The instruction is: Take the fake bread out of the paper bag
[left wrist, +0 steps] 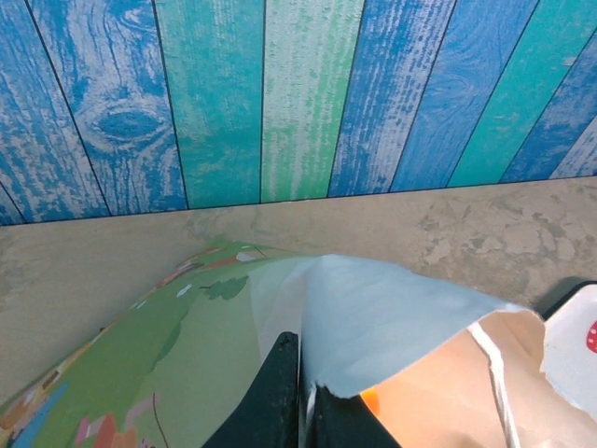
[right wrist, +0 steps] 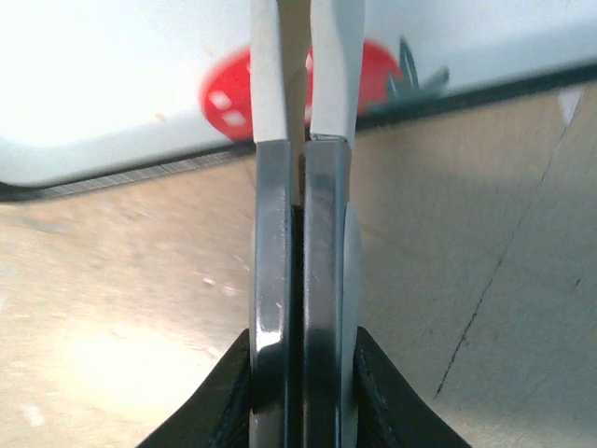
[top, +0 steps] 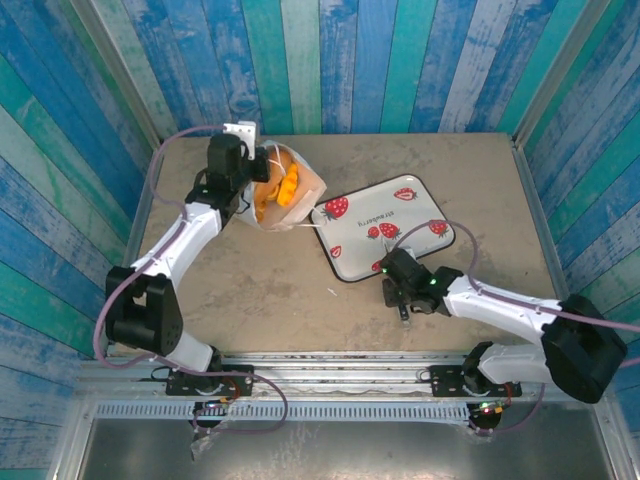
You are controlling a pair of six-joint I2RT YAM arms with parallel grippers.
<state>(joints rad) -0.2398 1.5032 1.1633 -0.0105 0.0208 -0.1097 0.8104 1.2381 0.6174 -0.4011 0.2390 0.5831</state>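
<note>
Open room: bare tan surface mid & front-left. Plank walls sit close behind the paper bag at back-left. Bag's thin white paper, mouth gaping toward the glossy strawberry tray just beside it. Fake bread, orange ridged pcs, lies inside. Your left arm's stretched fwd, left fingers clamped on bag rim. Right arm's low, right fingers clenched on a thin tool, tips at tray's near edge.
</note>
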